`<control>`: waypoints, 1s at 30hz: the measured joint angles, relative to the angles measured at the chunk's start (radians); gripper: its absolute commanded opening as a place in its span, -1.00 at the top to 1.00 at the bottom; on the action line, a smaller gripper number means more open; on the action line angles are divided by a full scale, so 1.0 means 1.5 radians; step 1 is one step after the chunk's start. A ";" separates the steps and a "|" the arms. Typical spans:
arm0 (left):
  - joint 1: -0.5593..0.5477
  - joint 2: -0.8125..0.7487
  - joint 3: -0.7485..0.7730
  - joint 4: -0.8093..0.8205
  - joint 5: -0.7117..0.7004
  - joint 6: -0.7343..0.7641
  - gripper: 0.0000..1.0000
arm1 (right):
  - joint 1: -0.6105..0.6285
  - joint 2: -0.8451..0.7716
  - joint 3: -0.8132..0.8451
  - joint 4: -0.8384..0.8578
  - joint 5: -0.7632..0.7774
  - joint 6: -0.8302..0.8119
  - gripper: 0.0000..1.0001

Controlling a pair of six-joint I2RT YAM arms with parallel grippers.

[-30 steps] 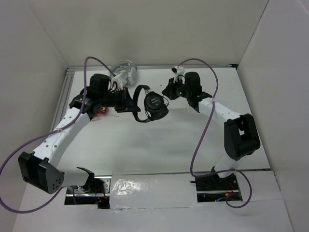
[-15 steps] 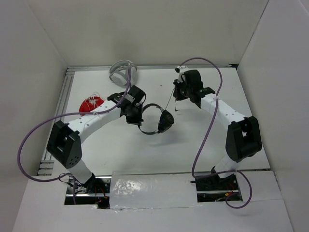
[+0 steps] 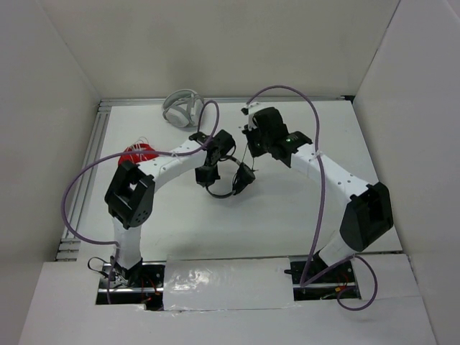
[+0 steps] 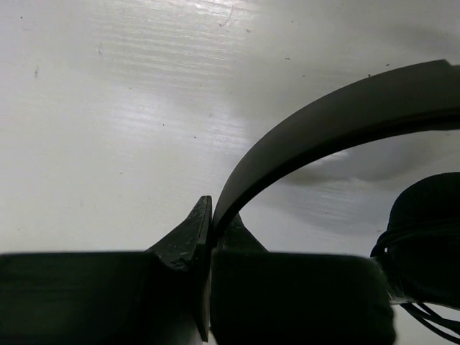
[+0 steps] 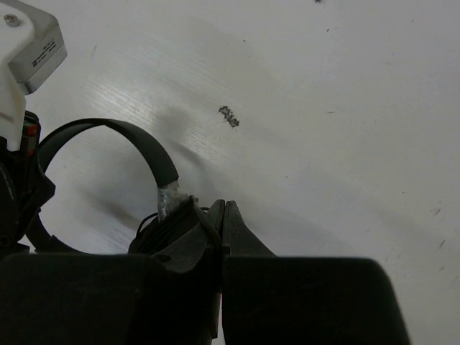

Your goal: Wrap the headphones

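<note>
The headphones [image 3: 231,180] were held over the middle of the table [image 3: 287,208]. The headband [image 4: 323,118] was clamped in the left gripper [image 4: 210,215] on their nine o'clock side, so the earcups were left free as an anchor. At about one o'clock from them, the right gripper [image 5: 221,212] was seen pressed together, apparently on the thin cable [image 3: 250,154]. The cable was drawn up straight, judged ready to be wound round.

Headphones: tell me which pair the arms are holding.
The black headphones, headband pinched in the left gripper. The grey-white pair at the far edge and the red pair at the left lie free.
</note>
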State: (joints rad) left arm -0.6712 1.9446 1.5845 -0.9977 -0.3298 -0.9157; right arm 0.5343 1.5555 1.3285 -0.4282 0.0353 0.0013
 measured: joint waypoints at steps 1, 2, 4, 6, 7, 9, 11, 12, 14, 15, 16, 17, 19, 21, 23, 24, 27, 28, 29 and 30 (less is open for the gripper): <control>0.000 -0.001 0.002 -0.002 -0.001 0.001 1.00 | 0.007 -0.001 0.002 -0.006 0.005 0.000 1.00; 0.001 -0.001 0.004 -0.002 -0.001 0.003 1.00 | 0.016 -0.002 0.004 -0.012 0.010 0.000 1.00; 0.002 -0.001 0.007 0.002 0.001 0.012 1.00 | 0.032 -0.007 0.005 -0.026 0.018 0.004 1.00; 0.005 -0.001 0.014 -0.001 0.002 0.019 1.00 | 0.048 -0.015 0.006 -0.043 0.024 0.012 1.00; 0.007 -0.001 0.020 -0.003 0.002 0.021 1.00 | 0.058 -0.020 0.009 -0.056 0.024 0.018 1.00; 0.012 0.008 0.043 -0.016 0.001 0.023 1.00 | 0.070 -0.031 0.016 -0.075 0.018 0.027 1.00; 0.017 0.023 0.075 -0.030 -0.001 0.019 1.00 | 0.078 -0.037 0.027 -0.098 0.008 0.041 1.00; 0.020 0.033 0.094 -0.038 -0.002 0.016 1.00 | 0.081 -0.038 0.032 -0.100 0.007 0.042 1.00; 0.028 0.050 0.123 -0.055 -0.006 0.006 1.00 | 0.083 -0.041 0.034 -0.110 0.005 0.052 1.00; 0.033 0.057 0.136 -0.069 -0.008 -0.001 1.00 | 0.082 -0.041 0.034 -0.115 0.001 0.056 1.00; 0.038 0.063 0.145 -0.077 -0.008 -0.004 1.00 | 0.081 -0.041 0.034 -0.119 -0.010 0.056 0.98; 0.044 0.066 0.152 -0.084 -0.009 -0.006 1.00 | 0.081 -0.043 0.034 -0.121 -0.027 0.056 0.96; 0.056 0.071 0.164 -0.100 -0.011 -0.010 1.00 | 0.082 -0.050 0.030 -0.120 -0.057 0.055 0.94; 0.067 0.077 0.183 -0.126 -0.015 -0.021 1.00 | 0.081 -0.063 0.026 -0.124 -0.081 0.053 0.94; 0.075 0.077 0.197 -0.142 -0.017 -0.022 1.00 | 0.081 -0.076 0.025 -0.124 -0.101 0.050 0.93; 0.079 0.077 0.205 -0.149 -0.017 -0.022 1.00 | 0.081 -0.083 0.025 -0.124 -0.110 0.050 0.92; 0.087 0.073 0.217 -0.156 -0.017 -0.022 1.00 | 0.081 -0.100 0.025 -0.123 -0.133 0.049 0.90; 0.089 0.070 0.217 -0.156 -0.018 -0.021 1.00 | 0.081 -0.101 0.026 -0.123 -0.138 0.050 0.90; 0.090 0.066 0.216 -0.158 -0.018 -0.020 1.00 | 0.082 -0.100 0.026 -0.122 -0.140 0.052 0.90; 0.090 0.062 0.215 -0.156 -0.019 -0.018 1.00 | 0.082 -0.097 0.027 -0.123 -0.141 0.055 0.88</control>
State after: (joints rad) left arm -0.5358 2.0369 1.9068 -1.2316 -0.3580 -0.9432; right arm 0.6567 1.4101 1.3685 -0.6125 -0.1757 0.0834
